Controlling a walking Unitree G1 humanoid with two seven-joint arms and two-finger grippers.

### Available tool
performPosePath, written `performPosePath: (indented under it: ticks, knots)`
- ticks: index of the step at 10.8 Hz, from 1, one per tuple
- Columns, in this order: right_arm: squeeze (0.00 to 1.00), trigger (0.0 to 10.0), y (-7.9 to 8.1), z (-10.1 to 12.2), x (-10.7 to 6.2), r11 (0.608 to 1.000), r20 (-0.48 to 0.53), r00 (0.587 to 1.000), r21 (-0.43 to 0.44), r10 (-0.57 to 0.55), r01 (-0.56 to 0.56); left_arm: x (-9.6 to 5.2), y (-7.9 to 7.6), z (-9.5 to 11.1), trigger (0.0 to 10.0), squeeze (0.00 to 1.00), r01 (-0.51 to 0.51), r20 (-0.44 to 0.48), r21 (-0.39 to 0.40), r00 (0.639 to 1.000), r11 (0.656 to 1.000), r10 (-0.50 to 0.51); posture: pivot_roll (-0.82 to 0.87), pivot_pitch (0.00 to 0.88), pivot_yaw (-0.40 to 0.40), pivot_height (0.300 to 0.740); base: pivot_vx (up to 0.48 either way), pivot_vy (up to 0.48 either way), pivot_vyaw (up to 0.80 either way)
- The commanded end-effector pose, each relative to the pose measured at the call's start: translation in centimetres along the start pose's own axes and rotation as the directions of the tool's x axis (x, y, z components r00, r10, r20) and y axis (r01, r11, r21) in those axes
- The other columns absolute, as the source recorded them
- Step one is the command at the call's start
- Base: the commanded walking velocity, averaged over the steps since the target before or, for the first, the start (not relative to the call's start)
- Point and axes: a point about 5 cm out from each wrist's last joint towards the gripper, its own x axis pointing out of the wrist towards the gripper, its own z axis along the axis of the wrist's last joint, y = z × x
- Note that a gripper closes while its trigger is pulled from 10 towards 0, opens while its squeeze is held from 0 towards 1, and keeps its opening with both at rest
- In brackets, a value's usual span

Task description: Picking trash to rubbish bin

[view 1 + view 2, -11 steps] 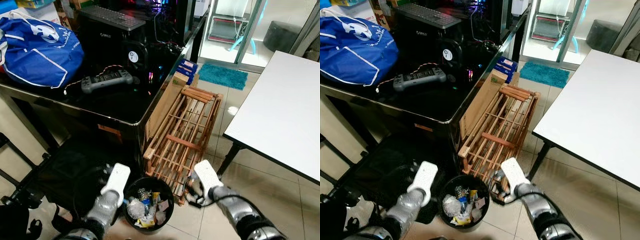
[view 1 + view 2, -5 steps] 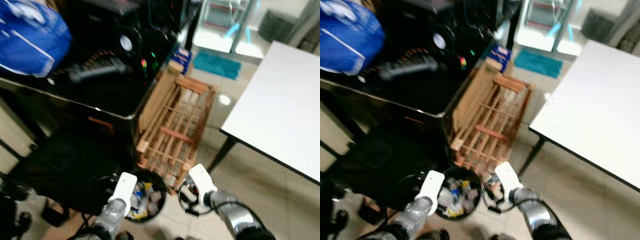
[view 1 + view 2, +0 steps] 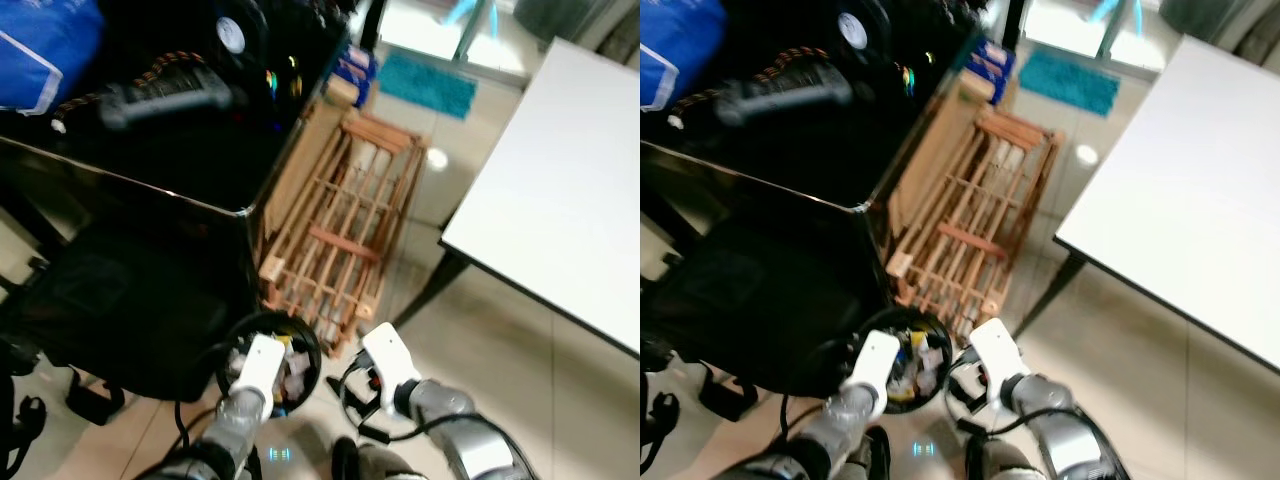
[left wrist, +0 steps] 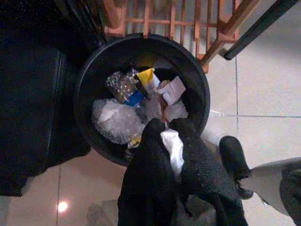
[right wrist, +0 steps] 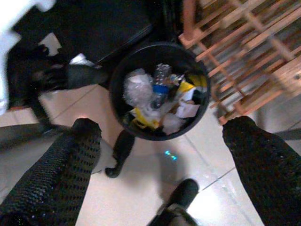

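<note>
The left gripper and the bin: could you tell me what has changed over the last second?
The left gripper, shut on a white scrap, has come over the rubbish bin; a second ago it sat beside the bin. The camera tilted too. The right gripper remains open, and the bin's contents look unchanged.

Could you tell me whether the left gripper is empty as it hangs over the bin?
No, the left wrist view shows the left gripper shut on a white scrap of trash just above the black rubbish bin.
</note>
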Motion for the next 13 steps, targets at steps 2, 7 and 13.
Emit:
performPosePath:
  ticks: [2,7,13]
  knots:
    - [0.00,10.0,0.5,-0.1,-0.6,1.000,-0.017,1.000,-0.006,0.019,-0.019,-0.1,0.1,-0.2,10.0,0.00,-0.020,0.000,0.021,1.000,1.000,0.020,-0.12,0.298,-0.092,0.740,0.000,0.000,0.00]
    - [0.00,10.0,0.8,-0.6,-1.8,1.000,-0.075,0.997,0.001,-0.008,0.008,0.1,0.4,0.4,10.0,0.00,-0.042,0.019,0.021,0.999,0.999,0.041,-0.12,0.324,-0.107,0.740,0.000,0.000,0.00]
    - [0.00,10.0,1.0,-0.2,-2.1,1.000,-0.079,0.997,0.013,-0.012,0.013,0.3,1.5,1.5,10.0,1.00,-0.104,0.050,0.044,0.994,0.994,0.102,-0.12,0.331,-0.106,0.740,0.000,0.000,0.00]
